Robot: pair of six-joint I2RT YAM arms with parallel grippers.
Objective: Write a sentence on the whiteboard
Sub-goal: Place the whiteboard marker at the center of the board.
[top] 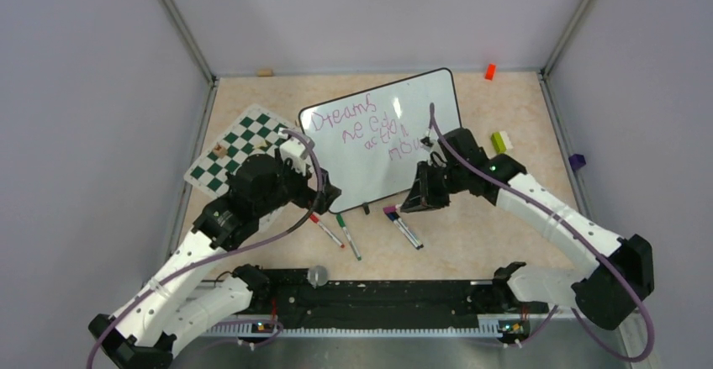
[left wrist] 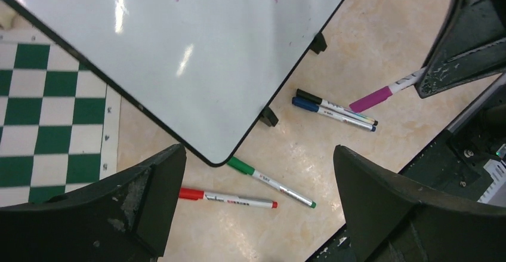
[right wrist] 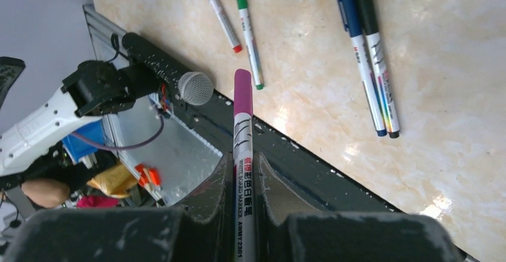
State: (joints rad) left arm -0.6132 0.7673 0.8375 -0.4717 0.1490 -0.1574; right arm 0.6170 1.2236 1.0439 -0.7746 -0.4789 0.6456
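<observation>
The whiteboard lies tilted on the table with the sentence in purple-pink slanted lines, starting "Dreams". My left gripper hovers at the board's near-left corner. In the left wrist view it stands wide open and empty above that corner of the whiteboard. My right gripper sits just off the board's near edge, shut on a purple marker. The marker's capped purple end points to the left. The right gripper clamps the marker's white barrel.
A red marker and a green marker lie under my left gripper. Blue and black markers lie side by side. A green-and-white chess mat is left of the board. Small blocks sit at the right. A black rail runs along the near edge.
</observation>
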